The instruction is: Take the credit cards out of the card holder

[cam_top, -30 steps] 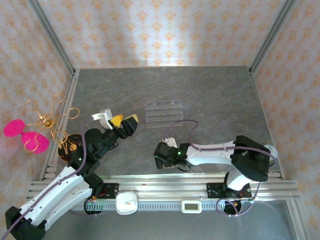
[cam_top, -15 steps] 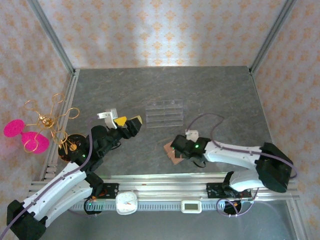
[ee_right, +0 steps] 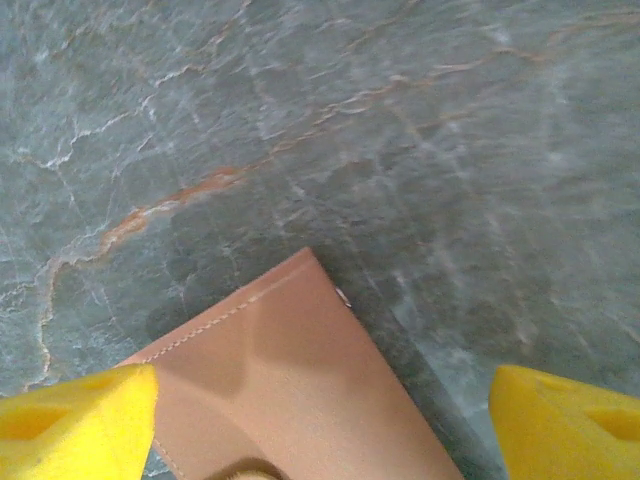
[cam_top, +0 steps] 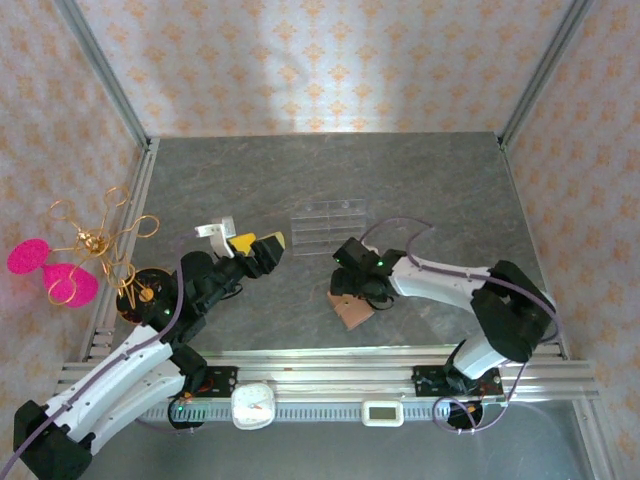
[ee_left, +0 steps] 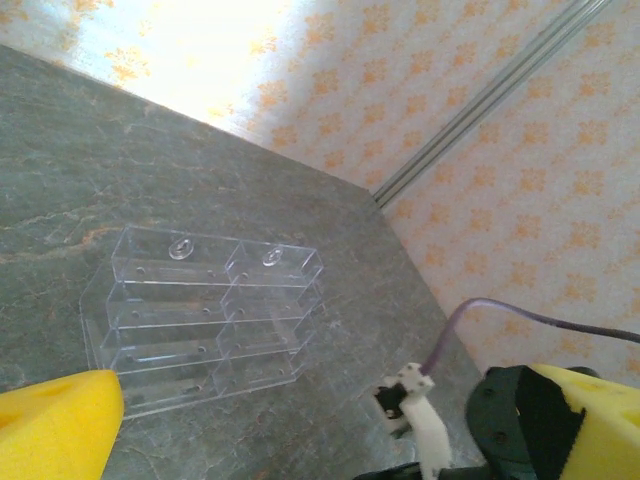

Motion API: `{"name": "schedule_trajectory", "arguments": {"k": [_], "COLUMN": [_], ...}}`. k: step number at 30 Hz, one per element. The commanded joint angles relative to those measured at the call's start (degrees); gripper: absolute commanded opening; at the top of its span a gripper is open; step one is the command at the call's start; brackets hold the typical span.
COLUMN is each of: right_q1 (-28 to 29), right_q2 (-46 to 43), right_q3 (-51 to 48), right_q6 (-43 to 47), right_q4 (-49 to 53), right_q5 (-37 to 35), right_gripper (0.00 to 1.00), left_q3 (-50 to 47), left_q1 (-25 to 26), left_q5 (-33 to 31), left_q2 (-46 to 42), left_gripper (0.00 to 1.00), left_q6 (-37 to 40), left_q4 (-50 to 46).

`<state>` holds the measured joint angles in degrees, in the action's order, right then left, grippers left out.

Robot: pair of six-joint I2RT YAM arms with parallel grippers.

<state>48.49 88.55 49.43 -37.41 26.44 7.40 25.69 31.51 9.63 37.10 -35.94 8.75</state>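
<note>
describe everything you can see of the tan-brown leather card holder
The flat tan-brown leather card holder lies on the grey marbled table near its front edge, askew to the table's edges. Its upper face is smooth, with pale stitching along one edge, and no cards show. The right tool hangs open above it, jaws apart on either side, casting shadow on it. Whether they touch cannot be told.

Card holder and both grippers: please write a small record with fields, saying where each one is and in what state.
item: flat tan-brown leather card holder
position: lying flat on the grey marbled table, near its front edge
right gripper: open, yellow pads on either side of a corner of the card holder
left gripper: open, holding nothing, facing the clear acrylic stepped rack
rack position: mid-table, apart from the card holder
</note>
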Motion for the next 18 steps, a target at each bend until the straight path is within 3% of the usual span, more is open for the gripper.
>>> {"name": "schedule_trajectory", "arguments": {"k": [1,5,11,15,18], "right_q1": [-0.94,-0.09,6.61,10.55,12.32], "right_q2": [2.07,4.33,8.68,11.03,8.14], "right_q3": [1.58,2.90,9.72,13.63,13.37], "right_q6": [8.31,16.53,23.55,23.62,19.71], "right_q4": [0.02,-2.70,-3.10,-2.54,-1.61], "right_q5": [1.80,7.71,13.78,12.03,5.97], "right_gripper": [0.84,0.79,0.80,0.86,0.89], "left_q3": [0.32,0.14,0.59,0.59,0.76], "left_q1": [0.13,0.16,0.13,0.13,0.13], "left_q5": [0.77,-0.16,-0.40,-0.48,-0.74], "left_q2": [-1.83,-3.31,-3.09,-3.04,-3.50], "left_gripper": [0.99,0.99,0.99,0.99,0.99], "left_q6": [1.53,2.02,2.02,2.02,2.02], "left_q4": [-0.14,-0.89,-1.42,-1.36,-1.38]}}
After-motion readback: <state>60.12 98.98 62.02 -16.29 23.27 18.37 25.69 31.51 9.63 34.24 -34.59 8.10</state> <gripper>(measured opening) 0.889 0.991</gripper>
